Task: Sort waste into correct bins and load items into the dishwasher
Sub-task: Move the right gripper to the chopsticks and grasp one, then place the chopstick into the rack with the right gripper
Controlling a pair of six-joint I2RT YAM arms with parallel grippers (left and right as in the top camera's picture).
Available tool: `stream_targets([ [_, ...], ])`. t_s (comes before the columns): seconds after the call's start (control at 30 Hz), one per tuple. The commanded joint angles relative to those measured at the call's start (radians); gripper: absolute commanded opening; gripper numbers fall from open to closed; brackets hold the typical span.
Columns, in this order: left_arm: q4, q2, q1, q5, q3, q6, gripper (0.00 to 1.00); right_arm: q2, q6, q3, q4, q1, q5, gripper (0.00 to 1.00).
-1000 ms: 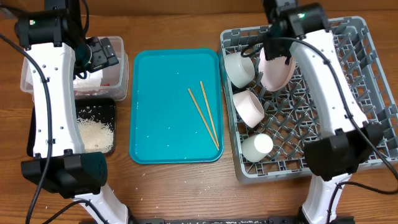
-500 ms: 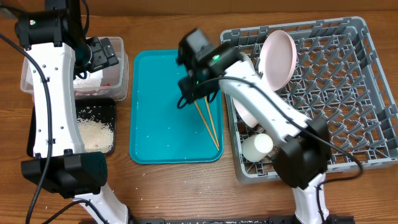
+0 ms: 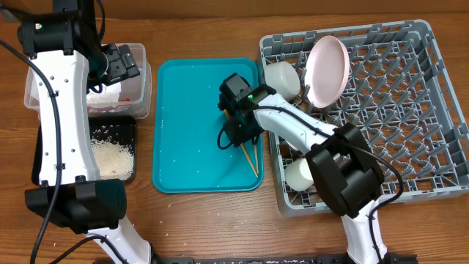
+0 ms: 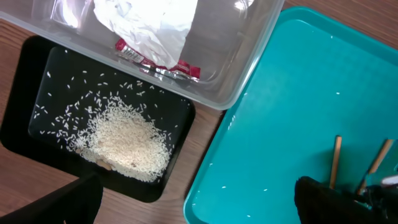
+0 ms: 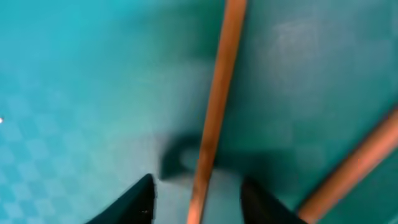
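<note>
Right hand point(image 5: 199, 205) low on tray point(image 3: 183, 110), jaws part-open, straddled one chopstick point(image 5: 214, 112), no grip yet. Second chopstick point(image 5: 354, 168) lay outside jaws: likely left behind. Thin stick flat on tray could roll or slip out. Left hand point(image 3: 130, 62) released, empty, over tub point(image 3: 33, 95).

Centre: teal rectangular plastic tray point(image 3: 190, 125), glossy, smooth, faint fine check texture close up. Pair of thin wooden chopsticks point(image 5: 217, 93) on it: bare light-brown wood, matt.

Left of teal tray: clear plastic rectangular tub point(image 4: 249, 56), transparent, shiny, glare on rim. Inside it, crumpled white paper napkin point(image 4: 152, 25), matt, creased; small red printed snack wrapper point(image 4: 180, 65), shiny film. Shallow black rectangular plastic tray point(image 4: 37, 81), dull sheen, holding loose white rice-like grains point(image 4: 127, 140), matt.

Right of teal tray: large square grey plastic dish rack point(image 3: 410, 88), matt. Round pale pink plate point(image 3: 326, 70) in it, smooth, glossy.

Table point(image 3: 198, 29): brown wood, visible grain, low sheen.
</note>
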Motion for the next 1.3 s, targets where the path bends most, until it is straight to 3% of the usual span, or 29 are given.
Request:
stream_targets([
  [0.0,0.001,-0.022,-0.007,0.002,0.019,0.016,1.00,-0.008,-0.020,-0.040,0.003,-0.001,0.004,0.36],
  [0.07,0.001,-0.022,-0.007,0.002,0.019,0.016,1.00,-0.008,-0.020,-0.040,0.003,-0.001,0.004,0.24],
  [0.2,0.001,-0.022,-0.007,0.002,0.019,0.016,1.00,-0.008,-0.004,-0.040,0.004,-0.001,0.007,0.15],
  [0.27,0.001,-0.022,-0.007,0.002,0.019,0.016,1.00,-0.008,-0.004,-0.039,0.003,-0.001,0.007,0.04],
  [0.4,0.001,-0.022,-0.007,0.002,0.019,0.016,1.00,-0.017,-0.004,0.029,-0.076,-0.001,0.006,0.04],
  [0.7,0.001,-0.022,-0.007,0.002,0.019,0.016,1.00,-0.137,0.028,0.442,-0.386,-0.008,0.011,0.04],
  [0.87,0.001,-0.022,-0.007,0.002,0.019,0.016,1.00,-0.243,0.253,0.617,-0.630,-0.092,0.221,0.04],
  [1.07,0.001,-0.022,-0.007,0.002,0.019,0.016,1.00,-0.375,0.286,0.619,-0.816,-0.246,0.229,0.04],
  [1.27,0.001,-0.022,-0.007,0.002,0.019,0.016,1.00,-0.433,0.277,0.451,-0.814,-0.364,0.257,0.04],
])
